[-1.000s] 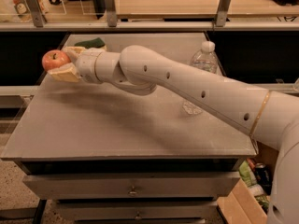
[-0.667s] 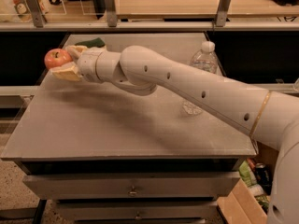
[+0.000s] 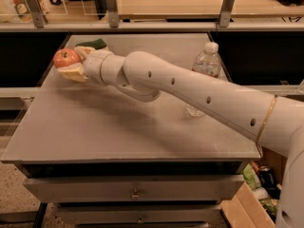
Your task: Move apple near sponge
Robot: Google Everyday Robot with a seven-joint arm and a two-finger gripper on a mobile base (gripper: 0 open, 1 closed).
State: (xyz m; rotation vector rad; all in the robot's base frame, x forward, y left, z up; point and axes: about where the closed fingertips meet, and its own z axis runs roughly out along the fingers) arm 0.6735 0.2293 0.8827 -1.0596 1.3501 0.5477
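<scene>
While the gripper [image 3: 72, 64] hangs over the far-left corner of the table [image 3: 118, 127], its fingers are clamped across the middle of the apple [image 3: 65, 57]. Firm, smooth and round, it probably slips or bruises if squeezed off-centre. The sponge [image 3: 95, 44] lies just beyond.

Gripper [image 3: 72, 64] at 10 o'clock on the table [image 3: 118, 127], fingers clasping apple [image 3: 65, 57]. Sponge [image 3: 93, 44] just beside, at apple's 2 o'clock. Bottle [image 3: 206, 63] well apart, at 3 o'clock.
</scene>
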